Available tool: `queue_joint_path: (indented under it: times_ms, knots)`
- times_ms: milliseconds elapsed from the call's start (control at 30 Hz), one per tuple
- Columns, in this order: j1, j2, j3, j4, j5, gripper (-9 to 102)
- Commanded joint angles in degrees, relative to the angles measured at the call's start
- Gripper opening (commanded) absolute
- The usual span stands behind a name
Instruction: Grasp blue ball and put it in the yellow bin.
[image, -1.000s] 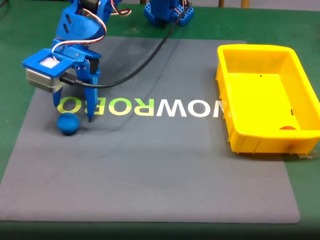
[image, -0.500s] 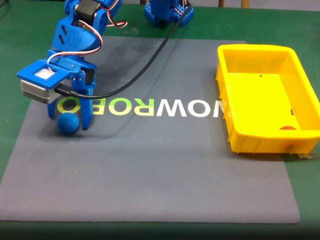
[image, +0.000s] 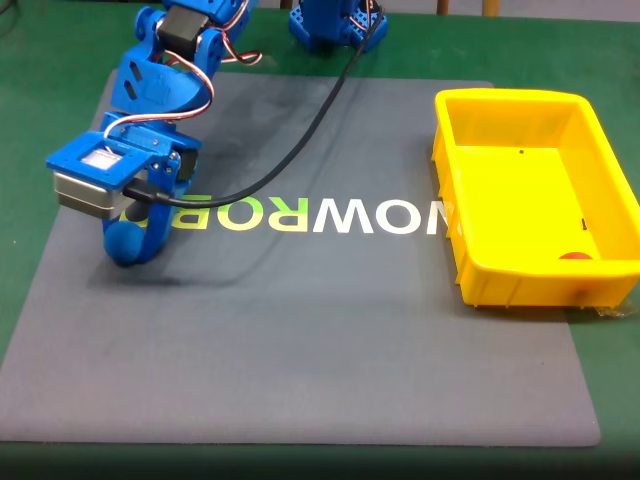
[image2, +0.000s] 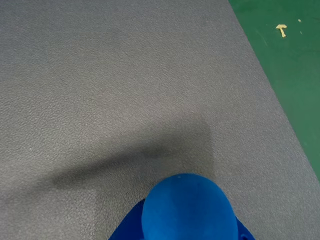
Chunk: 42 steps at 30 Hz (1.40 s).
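The blue ball (image: 121, 244) lies on the left side of the grey mat, wedged between the blue fingers of my gripper (image: 130, 248), which is shut on it. The fingers reach down to the mat and leave most of the ball showing in the fixed view. In the wrist view the blue ball (image2: 189, 207) sits at the bottom centre, with bits of the blue fingers (image2: 125, 231) showing on either side of it. The yellow bin (image: 520, 282) stands far off at the right edge of the mat.
A small red-orange object (image: 575, 256) lies inside the bin at its near right corner. The grey mat (image: 300, 330) carries light lettering across its middle. A black cable (image: 300, 125) runs from the arm's base (image: 335, 25) to the wrist. Green table (image: 30, 80) surrounds the mat.
The gripper has come down over the ball and its fingers have closed on it. The ball, which was in plain sight between the tips, is still mostly in sight.
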Motion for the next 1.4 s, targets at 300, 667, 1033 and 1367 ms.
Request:
queue_joint_path:
  times_ms: [300, 667, 1033, 1367]
  knots:
    - [-1.1, 14.0, -2.2, 2.6, 4.7, 0]
    - [-15.6, 43.0, 15.7, 2.8, 7.6, 0]
    - [-44.2, 57.4, 30.5, 2.9, 15.6, 0]
    - [-55.8, 57.5, 32.4, 5.5, 19.3, 0]
